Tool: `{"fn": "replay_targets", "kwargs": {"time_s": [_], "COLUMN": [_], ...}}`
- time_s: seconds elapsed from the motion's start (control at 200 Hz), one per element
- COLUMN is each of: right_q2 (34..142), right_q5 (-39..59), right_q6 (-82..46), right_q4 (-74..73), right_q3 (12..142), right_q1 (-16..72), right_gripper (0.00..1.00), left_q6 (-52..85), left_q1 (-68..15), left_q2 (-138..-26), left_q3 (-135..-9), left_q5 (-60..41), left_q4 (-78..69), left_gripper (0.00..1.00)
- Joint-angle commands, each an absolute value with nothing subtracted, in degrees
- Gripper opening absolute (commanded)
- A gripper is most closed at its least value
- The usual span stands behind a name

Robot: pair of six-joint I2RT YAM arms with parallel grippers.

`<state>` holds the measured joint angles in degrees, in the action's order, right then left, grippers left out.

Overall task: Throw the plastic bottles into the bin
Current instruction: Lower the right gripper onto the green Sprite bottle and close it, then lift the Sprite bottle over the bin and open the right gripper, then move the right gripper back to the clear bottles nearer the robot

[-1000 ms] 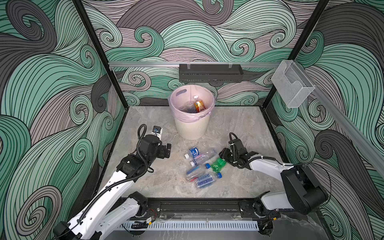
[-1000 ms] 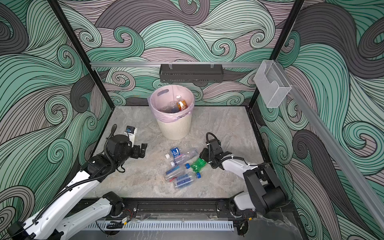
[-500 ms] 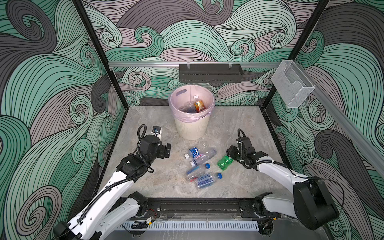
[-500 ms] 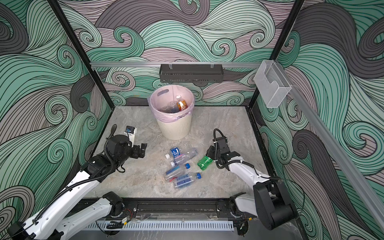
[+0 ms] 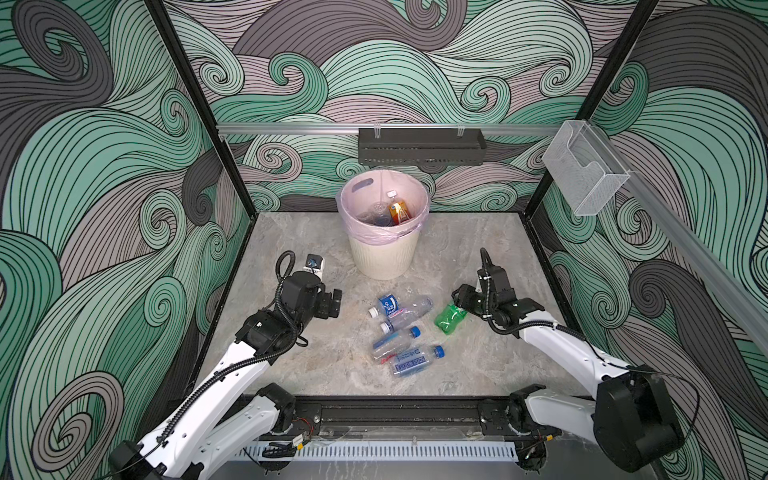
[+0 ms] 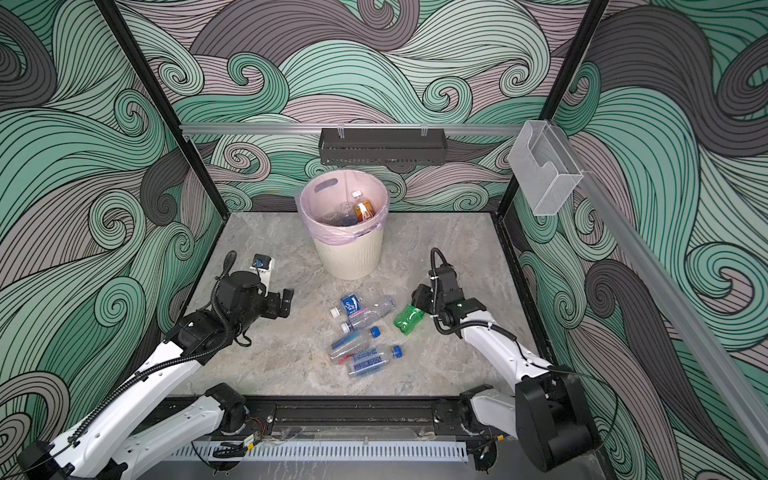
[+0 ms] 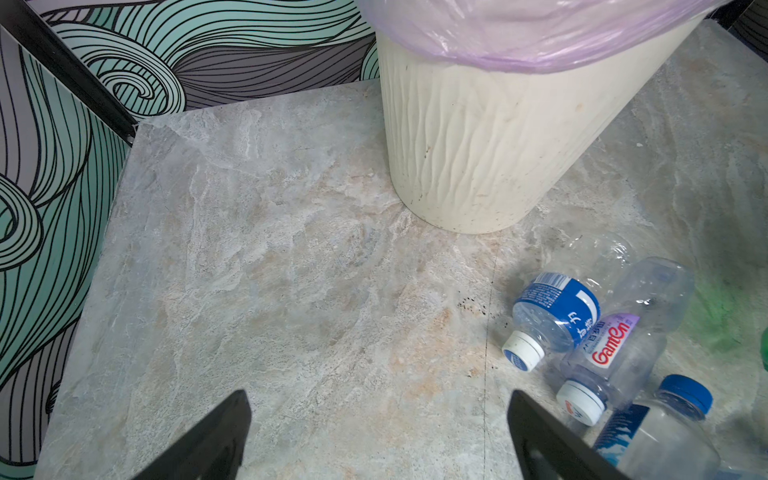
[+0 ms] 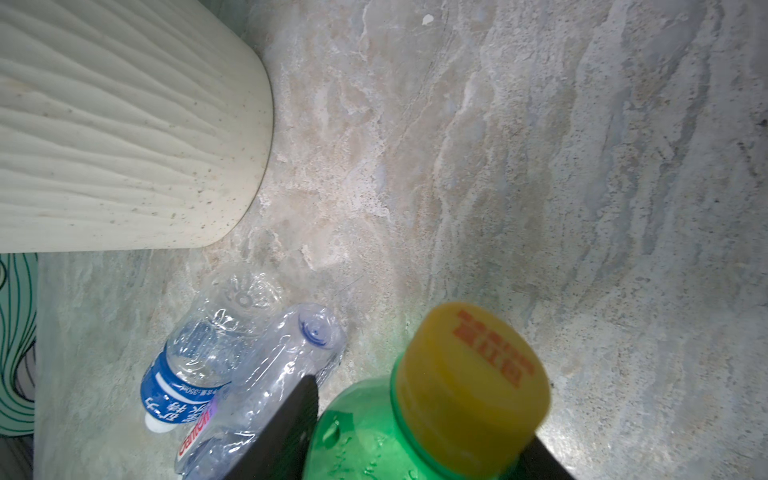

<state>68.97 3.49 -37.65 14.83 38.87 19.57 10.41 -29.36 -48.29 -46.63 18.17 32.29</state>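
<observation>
Nearest, four clear plastic bottles (image 5: 395, 343) lay clustered in front of the bin (image 5: 384, 253). Front-right of the bin, the right gripper (image 5: 460, 304) was clamped on the green bottle (image 5: 449, 319) at its neck. Front-left of it, the left gripper (image 5: 334, 303) stood wide open, empty. Inside the bin lay an orange-labelled bottle (image 5: 398, 212).

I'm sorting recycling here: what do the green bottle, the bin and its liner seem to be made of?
The green bottle: glossy translucent green plastic, likely thin, since light glows through it; its yellow cap looks opaque plastic. The bin: matte cream plastic, probably rigid, with moulded ribs and dirt specks. The liner: thin translucent pink plastic film, wrinkled and shiny.
</observation>
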Motion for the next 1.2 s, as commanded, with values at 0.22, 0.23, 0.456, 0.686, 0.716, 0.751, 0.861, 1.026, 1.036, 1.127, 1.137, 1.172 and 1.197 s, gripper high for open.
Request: {"fn": "replay_targets", "kwargs": {"time_s": [0.22, 0.23, 0.456, 0.686, 0.716, 0.751, 0.861, 1.026, 1.036, 1.127, 1.137, 1.172, 1.197], "right_q2": [68.5, 68.5, 78.1, 102.4, 105.4, 108.7, 111.8, 101.4, 100.6, 93.6, 92.8, 90.0, 88.2], "right_q5": [15.0, 15.3, 23.3, 21.6, 19.9, 19.1, 18.6, 17.6, 17.7, 18.4, 18.6, 19.4, 19.9], "right_q6": [-35.2, -35.1, -33.0, -39.5, -39.1, -38.5, -33.3, -26.0, -25.6, -22.3, -21.9, -20.6, -19.8], "right_q4": [18.3, 18.4, 19.5, 12.2, 13.5, 15.7, 20.0, 17.9, 17.9, 18.7, 18.9, 19.4, 19.8], "right_q3": [49.3, 49.8, 73.4, 108.8, 113.0, 117.7, 122.8, 109.0, 108.2, 100.7, 99.8, 97.1, 95.0], "right_q1": [19.6, 19.6, 20.6, 22.6, 23.0, 23.2, 24.4, 25.2, 25.2, 25.2, 25.2, 25.2, 25.3], "right_gripper": [0.50, 0.50, 0.50, 0.53, 0.65, 0.78, 0.90, 0.92, 0.92, 0.92, 0.92, 0.92, 0.92], "left_q6": [14.1, 14.1, 14.8, 15.9, 16.0, 16.0, 15.9, 14.4, 14.3, 13.8, 13.8, 13.8, 13.8], "left_q1": [-29.1, -29.1, -29.1, -29.0, -29.0, -29.0, -29.0, -29.0, -29.0, -29.1, -29.0, -29.0, -29.0], "left_q2": [-49.7, -49.8, -51.1, -50.7, -50.6, -50.6, -50.4, -49.0, -49.0, -49.5, -49.5, -49.9, -50.1], "left_q3": [-45.4, -45.4, -45.7, -45.7, -45.7, -45.8, -46.6, -46.2, -46.3, -46.5, -46.4, -46.3, -46.2], "left_q5": [21.4, 21.5, 21.6, 20.5, 20.0, 19.2, 18.0, 18.5, 18.5, 18.2, 18.3, 18.2, 18.1], "left_q4": [32.0, 32.0, 31.7, 32.2, 32.2, 32.4, 34.4, 34.3, 34.2, 33.6, 33.5, 33.1, 32.8], "left_gripper": [0.99, 0.99, 0.98, 0.98, 0.98, 0.98, 0.98, 0.98, 0.98, 0.98, 0.98, 0.98, 0.98]}}
